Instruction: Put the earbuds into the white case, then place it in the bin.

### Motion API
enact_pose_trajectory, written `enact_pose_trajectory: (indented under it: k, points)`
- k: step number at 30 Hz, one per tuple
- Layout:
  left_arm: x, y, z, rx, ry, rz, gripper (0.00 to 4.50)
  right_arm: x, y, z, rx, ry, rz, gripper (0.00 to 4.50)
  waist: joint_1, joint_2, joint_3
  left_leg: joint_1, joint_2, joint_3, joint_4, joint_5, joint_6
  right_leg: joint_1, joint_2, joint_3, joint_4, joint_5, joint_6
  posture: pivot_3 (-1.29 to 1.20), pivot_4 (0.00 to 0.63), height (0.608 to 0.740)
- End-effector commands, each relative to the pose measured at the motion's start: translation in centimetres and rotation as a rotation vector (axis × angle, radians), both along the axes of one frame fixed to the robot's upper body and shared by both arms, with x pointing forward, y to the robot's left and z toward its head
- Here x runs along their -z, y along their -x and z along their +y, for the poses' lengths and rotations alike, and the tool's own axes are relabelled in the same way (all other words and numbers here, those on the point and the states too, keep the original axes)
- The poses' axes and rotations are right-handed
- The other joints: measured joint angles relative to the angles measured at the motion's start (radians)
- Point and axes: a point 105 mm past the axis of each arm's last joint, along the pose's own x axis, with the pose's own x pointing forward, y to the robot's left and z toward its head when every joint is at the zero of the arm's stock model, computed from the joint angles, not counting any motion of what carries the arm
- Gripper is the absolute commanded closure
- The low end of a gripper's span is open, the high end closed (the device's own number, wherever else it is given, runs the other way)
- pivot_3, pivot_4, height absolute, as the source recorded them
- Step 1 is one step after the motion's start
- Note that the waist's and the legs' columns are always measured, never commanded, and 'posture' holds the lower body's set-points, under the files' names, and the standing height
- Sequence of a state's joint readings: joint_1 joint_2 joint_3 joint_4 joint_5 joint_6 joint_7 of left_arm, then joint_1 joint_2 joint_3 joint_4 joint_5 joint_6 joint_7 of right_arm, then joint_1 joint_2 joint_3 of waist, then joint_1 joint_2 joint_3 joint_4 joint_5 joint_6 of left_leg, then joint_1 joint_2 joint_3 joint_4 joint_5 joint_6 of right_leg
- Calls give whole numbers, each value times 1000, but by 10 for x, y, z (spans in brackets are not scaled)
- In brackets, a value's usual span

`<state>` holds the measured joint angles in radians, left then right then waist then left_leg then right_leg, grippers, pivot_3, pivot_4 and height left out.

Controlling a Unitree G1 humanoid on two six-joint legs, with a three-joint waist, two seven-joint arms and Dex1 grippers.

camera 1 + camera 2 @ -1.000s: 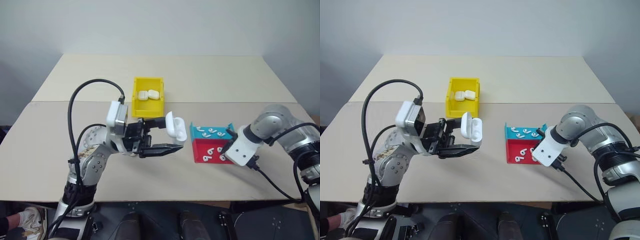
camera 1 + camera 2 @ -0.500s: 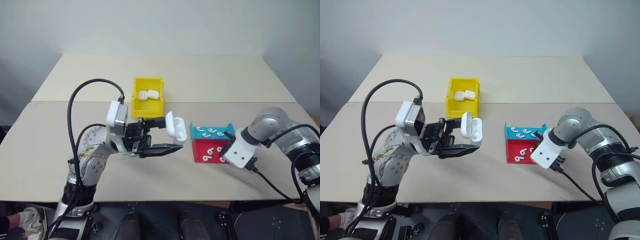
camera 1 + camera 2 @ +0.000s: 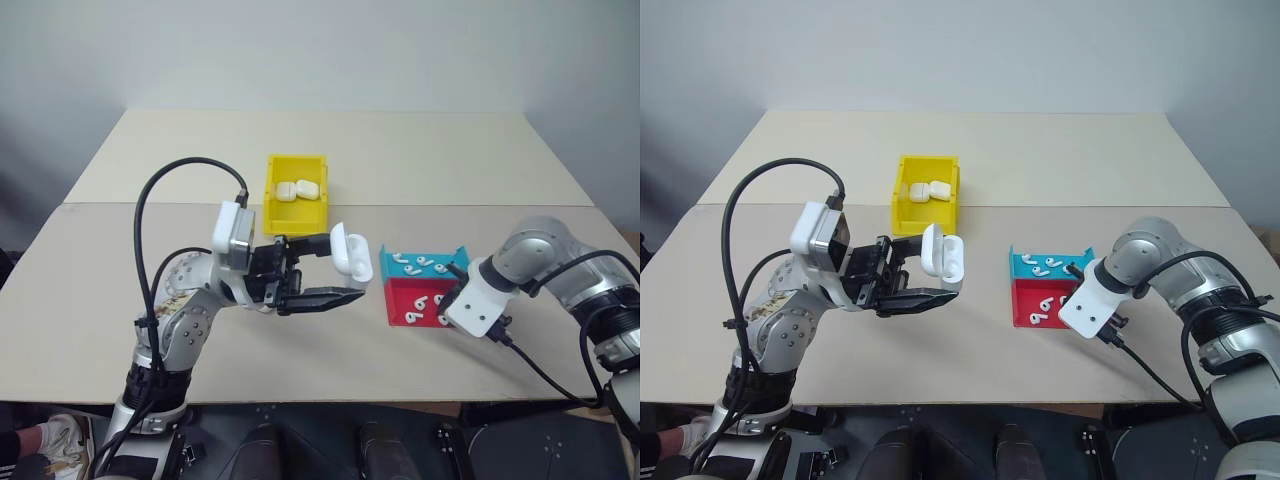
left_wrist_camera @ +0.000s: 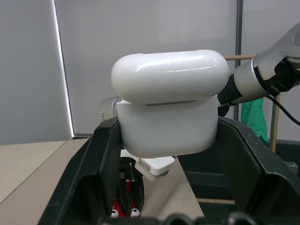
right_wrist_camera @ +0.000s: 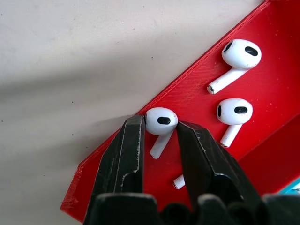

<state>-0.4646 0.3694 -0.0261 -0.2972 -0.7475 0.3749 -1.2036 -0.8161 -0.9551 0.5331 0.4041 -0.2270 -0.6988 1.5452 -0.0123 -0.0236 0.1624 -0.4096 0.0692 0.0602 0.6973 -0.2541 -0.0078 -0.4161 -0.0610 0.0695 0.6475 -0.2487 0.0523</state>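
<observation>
Your left fingers (image 3: 338, 268) are clamped on the white case (image 3: 352, 253), lid flipped up, held above the surface, while your right fingers (image 5: 158, 140) pinch one earbud (image 5: 160, 124) inside the red tray (image 5: 262, 70) — two more lie just beyond.

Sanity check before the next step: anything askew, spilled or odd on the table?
Nothing stands out. The left gripper holds the white case lid-open; the right gripper brackets an earbud in the red tray. The bin holds two cases.
</observation>
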Motion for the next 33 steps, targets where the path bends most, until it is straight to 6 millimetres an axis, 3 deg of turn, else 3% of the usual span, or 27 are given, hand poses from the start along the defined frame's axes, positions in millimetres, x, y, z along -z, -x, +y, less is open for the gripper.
enact_pose_trajectory:
  k: [1,6,11,16,20,26,33]
  points:
    - [-7,6,0,13,16,-47,1749,0,2,-2,22,-4,7,3859,0,0,0,1,0,0,0,0,0,1,0,0,0,0,0,0,150,740]
    - [-8,5,0,18,15,-47,1749,-9,4,2,104,-91,21,3859,0,0,0,7,0,0,-2,0,0,7,0,0,-2,0,0,0,150,740]
    - [-12,0,1,42,33,-25,1749,-43,11,1,302,-307,60,3859,4,0,0,6,0,0,-2,0,0,7,0,0,-2,0,0,0,150,740]
    - [-20,-8,2,102,39,-20,1749,-93,26,14,490,-752,164,3859,10,0,0,6,0,-1,-2,0,0,7,0,-1,-2,0,0,0,150,740]
    - [-24,-13,5,165,37,-5,1749,-133,26,29,587,-1180,185,3859,2,0,0,6,0,-1,-2,0,0,8,0,-1,-2,0,0,0,150,740]
    - [-29,-17,-1,252,28,-9,1749,-179,44,58,550,-1602,315,3859,0,0,0,5,0,-2,-2,0,0,8,0,-1,-3,0,0,0,150,740]
    - [-32,-19,-11,281,44,-21,1749,-201,61,82,489,-1727,374,3859,1,0,0,3,0,-3,-3,-1,1,7,0,-2,-5,0,0,0,150,740]
